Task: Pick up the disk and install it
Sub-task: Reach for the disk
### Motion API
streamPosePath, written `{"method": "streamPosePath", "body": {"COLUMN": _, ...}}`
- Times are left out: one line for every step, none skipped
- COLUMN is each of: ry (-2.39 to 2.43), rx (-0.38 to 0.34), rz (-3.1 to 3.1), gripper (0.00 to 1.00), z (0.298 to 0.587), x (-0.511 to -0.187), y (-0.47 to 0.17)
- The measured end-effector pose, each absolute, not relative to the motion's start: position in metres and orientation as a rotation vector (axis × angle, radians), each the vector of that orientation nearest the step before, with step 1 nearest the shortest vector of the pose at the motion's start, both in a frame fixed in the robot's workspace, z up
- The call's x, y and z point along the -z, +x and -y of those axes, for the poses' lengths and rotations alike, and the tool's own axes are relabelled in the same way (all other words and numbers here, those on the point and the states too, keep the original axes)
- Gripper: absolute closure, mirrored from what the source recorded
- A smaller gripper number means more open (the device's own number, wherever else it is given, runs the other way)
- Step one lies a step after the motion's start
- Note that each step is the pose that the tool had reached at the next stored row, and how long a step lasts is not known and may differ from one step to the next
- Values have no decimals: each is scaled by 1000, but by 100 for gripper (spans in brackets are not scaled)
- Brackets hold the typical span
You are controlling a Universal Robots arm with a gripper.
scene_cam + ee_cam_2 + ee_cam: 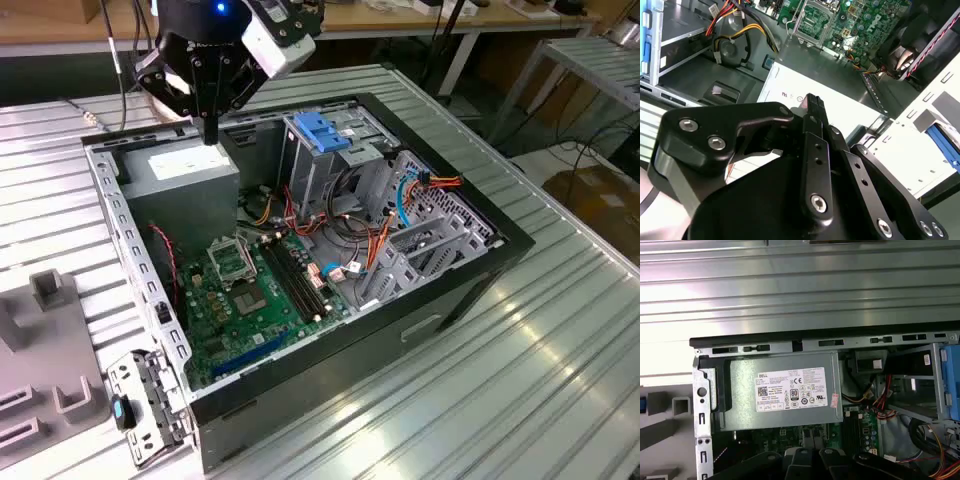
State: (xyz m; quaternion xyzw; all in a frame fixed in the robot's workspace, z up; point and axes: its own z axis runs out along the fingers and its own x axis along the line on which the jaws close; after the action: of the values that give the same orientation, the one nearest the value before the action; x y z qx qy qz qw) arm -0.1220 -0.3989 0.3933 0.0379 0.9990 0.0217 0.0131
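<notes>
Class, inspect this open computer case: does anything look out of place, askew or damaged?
No damage or spill shows. What stands out is the orange and red cables lying loose and tangled inside the computer case, between the motherboard and the drive cage, some connector ends apparently plugged into nothing.

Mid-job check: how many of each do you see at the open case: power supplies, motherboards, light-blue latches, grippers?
Power supply: 1
Motherboard: 1
Light-blue latch: 1
Gripper: 1
Total: 4
</notes>
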Motion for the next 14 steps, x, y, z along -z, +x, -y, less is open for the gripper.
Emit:
{"method": "streamPosePath", "body": {"ry": 118, "rx": -68, "rz": -3113, "gripper": 89, "z": 399, "x": -393, "y": -122}}
{"method": "streamPosePath", "body": {"ry": 118, "rx": -68, "rz": -3112, "gripper": 89, "z": 399, "x": -393, "y": -122}}
{"method": "streamPosePath", "body": {"ry": 118, "rx": -68, "rz": -3112, "gripper": 89, "z": 399, "x": -393, "y": -122}}
{"method": "streamPosePath", "body": {"ry": 118, "rx": -68, "rz": -3113, "gripper": 89, "z": 399, "x": -393, "y": -122}}
{"method": "streamPosePath", "body": {"ry": 118, "rx": -68, "rz": -3112, "gripper": 89, "z": 399, "x": -393, "y": -122}}
{"method": "streamPosePath", "body": {"ry": 118, "rx": -68, "rz": -3112, "gripper": 89, "z": 399, "x": -393, "y": -122}}
{"method": "streamPosePath", "body": {"ry": 118, "rx": -68, "rz": -3112, "gripper": 89, "z": 399, "x": -393, "y": -122}}
{"method": "streamPosePath", "body": {"ry": 118, "rx": -68, "rz": -3112, "gripper": 89, "z": 399, "x": -393, "y": -122}}
{"method": "streamPosePath", "body": {"ry": 118, "rx": -67, "rz": -3113, "gripper": 89, "z": 399, "x": -393, "y": -123}}
{"method": "streamPosePath", "body": {"ry": 118, "rx": -68, "rz": -3113, "gripper": 89, "z": 399, "x": -393, "y": -123}}
{"method": "streamPosePath", "body": {"ry": 118, "rx": -68, "rz": -3112, "gripper": 89, "z": 399, "x": -393, "y": -124}}
{"method": "streamPosePath", "body": {"ry": 118, "rx": -68, "rz": -3112, "gripper": 89, "z": 399, "x": -393, "y": -124}}
{"method": "streamPosePath", "body": {"ry": 118, "rx": -68, "rz": -3112, "gripper": 89, "z": 399, "x": -393, "y": -124}}
{"method": "streamPosePath", "body": {"ry": 118, "rx": -68, "rz": -3112, "gripper": 89, "z": 399, "x": -393, "y": -125}}
